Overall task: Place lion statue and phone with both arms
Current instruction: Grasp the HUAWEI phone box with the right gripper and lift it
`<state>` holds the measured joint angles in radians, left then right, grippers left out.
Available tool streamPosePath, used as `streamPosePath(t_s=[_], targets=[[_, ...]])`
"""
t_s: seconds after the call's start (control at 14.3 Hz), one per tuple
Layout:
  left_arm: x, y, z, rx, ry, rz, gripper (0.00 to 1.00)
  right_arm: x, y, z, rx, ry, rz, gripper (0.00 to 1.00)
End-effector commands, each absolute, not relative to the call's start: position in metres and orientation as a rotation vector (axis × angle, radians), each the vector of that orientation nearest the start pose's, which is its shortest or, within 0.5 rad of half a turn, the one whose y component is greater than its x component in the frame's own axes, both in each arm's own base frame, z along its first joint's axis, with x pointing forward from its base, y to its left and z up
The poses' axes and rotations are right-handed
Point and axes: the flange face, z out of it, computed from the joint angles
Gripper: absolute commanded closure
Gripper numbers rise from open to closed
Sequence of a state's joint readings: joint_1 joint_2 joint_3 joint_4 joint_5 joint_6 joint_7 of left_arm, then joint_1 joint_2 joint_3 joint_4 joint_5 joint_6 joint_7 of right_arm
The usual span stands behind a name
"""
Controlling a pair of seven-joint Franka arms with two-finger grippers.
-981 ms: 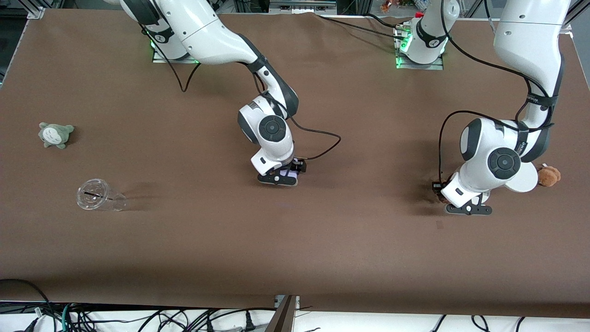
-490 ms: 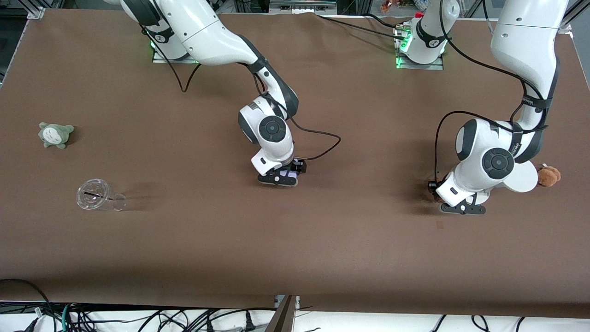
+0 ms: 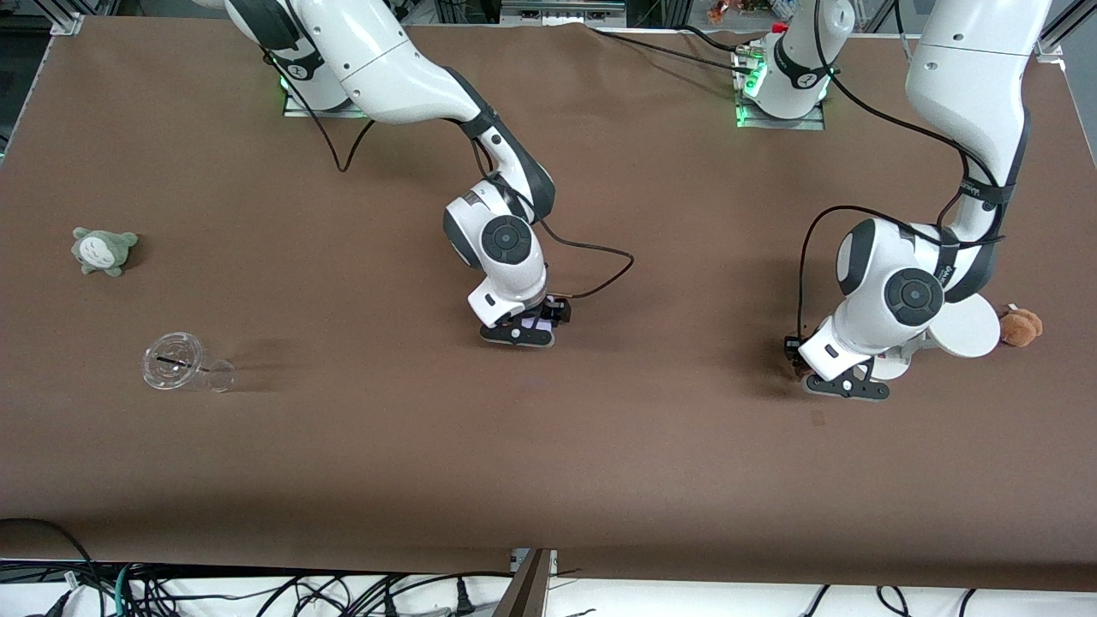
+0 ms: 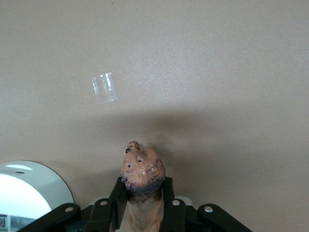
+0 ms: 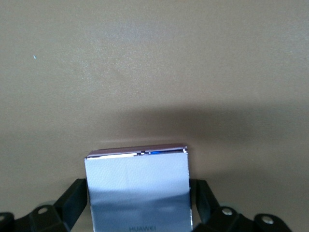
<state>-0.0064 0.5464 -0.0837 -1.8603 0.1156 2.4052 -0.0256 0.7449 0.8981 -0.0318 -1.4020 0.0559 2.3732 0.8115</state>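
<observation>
The lion statue (image 4: 142,170), small and reddish-brown with a darker mane, is clamped between the fingers (image 4: 117,195) of my left gripper (image 4: 142,191). That gripper (image 3: 844,386) hangs low over the table toward the left arm's end, beside the white stand. The phone (image 5: 137,186), a flat pale lavender rectangle, is between the open fingers (image 5: 75,195) of my right gripper (image 5: 139,195). That gripper (image 3: 518,332) is low over the middle of the table, and a sliver of the phone (image 3: 537,324) shows in the front view.
A white round-based stand (image 3: 964,330) and a fluffy brown plush (image 3: 1022,326) lie toward the left arm's end. A grey-green plush (image 3: 103,250) and a clear cup on its side (image 3: 184,364) lie toward the right arm's end. A small tape patch (image 4: 105,88) marks the table.
My left gripper has moved a little toward the right arm's end of the table with the lion statue in it. My right gripper has barely moved.
</observation>
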Motion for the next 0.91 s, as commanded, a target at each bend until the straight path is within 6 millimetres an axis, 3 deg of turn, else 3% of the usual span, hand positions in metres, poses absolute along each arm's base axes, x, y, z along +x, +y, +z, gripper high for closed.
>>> streamPosePath(t_s=[0.0, 0.07, 0.14, 0.21, 0.42, 0.56, 0.84], targets=[[0.633, -0.052, 0.233, -3.147, 0.286, -0.047, 1.0, 0.553, 0.489, 0.168, -3.072, 0.185, -0.096, 0.0], [0.634, -0.047, 0.233, -3.165, 0.274, -0.048, 1.0, 0.554, 0.487, 0.169, -3.07, 0.189, -0.097, 0.07], [0.634, -0.048, 0.233, -3.171, 0.283, -0.051, 1.0, 0.555, 0.486, 0.169, -3.071, 0.178, -0.1, 0.59], [0.634, -0.048, 0.233, -3.171, 0.283, -0.049, 1.0, 0.555, 0.487, 0.17, -3.071, 0.169, -0.103, 0.8], [0.633, -0.052, 0.229, -3.172, 0.29, -0.034, 1.0, 0.567, 0.48, 0.189, -3.06, 0.175, -0.127, 0.84], [0.63, -0.058, 0.217, -3.178, 0.282, 0.002, 1.0, 0.596, 0.445, 0.206, -3.058, 0.225, -0.149, 0.84], [0.63, -0.058, 0.213, -3.176, 0.285, 0.012, 1.0, 0.636, 0.36, 0.223, -3.154, 0.076, 0.006, 0.84]])
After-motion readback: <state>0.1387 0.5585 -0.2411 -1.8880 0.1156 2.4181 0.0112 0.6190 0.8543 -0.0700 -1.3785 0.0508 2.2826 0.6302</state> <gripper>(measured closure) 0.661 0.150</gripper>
